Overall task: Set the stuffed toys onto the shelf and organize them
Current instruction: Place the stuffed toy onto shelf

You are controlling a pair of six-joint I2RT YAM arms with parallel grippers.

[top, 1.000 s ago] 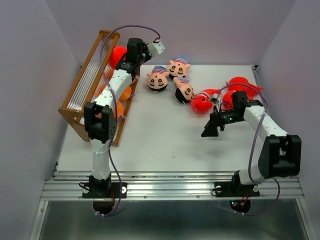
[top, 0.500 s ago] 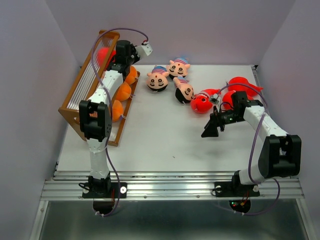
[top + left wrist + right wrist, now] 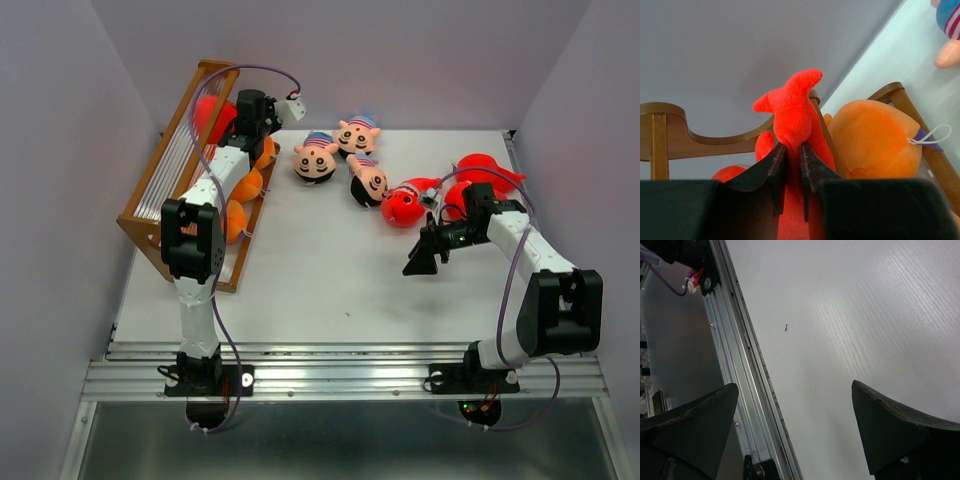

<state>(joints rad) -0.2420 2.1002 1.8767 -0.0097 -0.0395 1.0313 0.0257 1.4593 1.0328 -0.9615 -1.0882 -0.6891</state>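
The shelf (image 3: pixel 155 205) leans at the table's left, its wooden frame (image 3: pixel 670 135) also in the left wrist view. My left gripper (image 3: pixel 240 120) reaches into the shelf's far upper end. It (image 3: pixel 789 150) is starting to open around the pointed tail of a red stuffed toy (image 3: pixel 795 102), whose body (image 3: pixel 208 110) rests in the shelf. Orange toys (image 3: pixel 250 183) line a lower tier, one (image 3: pixel 872 140) right beside the red tail. Three doll heads (image 3: pixel 316 160) and more red toys (image 3: pixel 403 205) lie on the table. My right gripper (image 3: pixel 420 258) hangs open over bare table (image 3: pixel 794 387).
The right arm's forearm passes beside the red toys (image 3: pixel 485 170) at the far right. An aluminium rail (image 3: pixel 747 380) runs along the table's near edge. Grey walls enclose the table on three sides; the shelf stands against the left wall.
My left gripper has carried the red toy leftward, from the shelf's front edge deeper into its upper end. The right arm has not moved.
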